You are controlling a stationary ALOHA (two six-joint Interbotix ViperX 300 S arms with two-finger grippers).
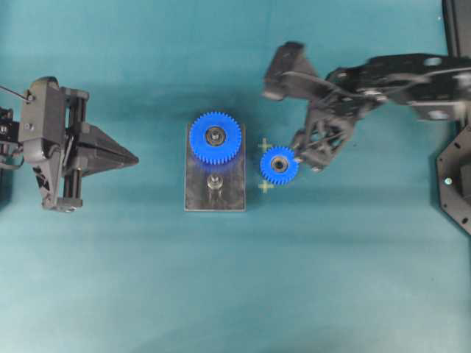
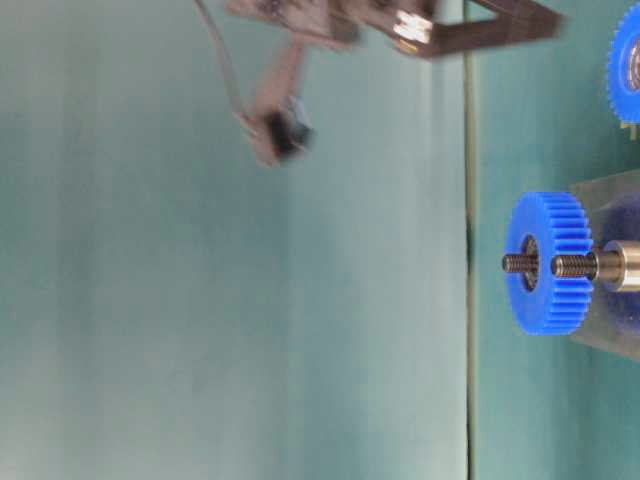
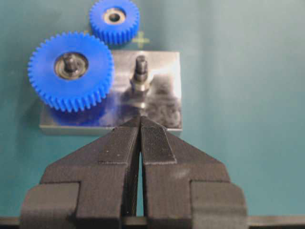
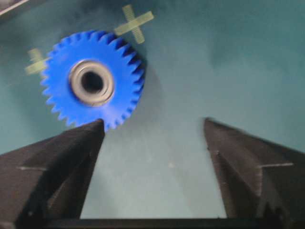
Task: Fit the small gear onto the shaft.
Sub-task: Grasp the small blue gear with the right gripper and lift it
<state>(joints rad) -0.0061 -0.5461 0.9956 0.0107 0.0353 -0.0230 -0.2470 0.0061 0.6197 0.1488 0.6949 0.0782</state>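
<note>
The small gear [image 1: 279, 165] lies flat on the teal table just right of the grey plate [image 1: 234, 193], between two yellow-green cross marks. On the plate the bare shaft [image 1: 214, 182] stands upright in front of the larger blue gear [image 1: 215, 137]. My right gripper [image 1: 285, 121] is open beside the small gear. In the right wrist view its one fingertip [image 4: 90, 131] sits at the rim of the small gear [image 4: 93, 81], and the gap of the right gripper [image 4: 152, 123] holds only table. My left gripper [image 3: 140, 119] is shut and empty, pointing at the shaft [image 3: 141, 71].
The larger gear [image 3: 71, 69] sits on its own peg on the plate [image 3: 167, 95], close beside the shaft. The small gear [image 3: 114, 19] lies just right of the plate. Cross marks [image 4: 137, 21] flank the small gear. A black frame [image 1: 456, 176] stands at the right edge.
</note>
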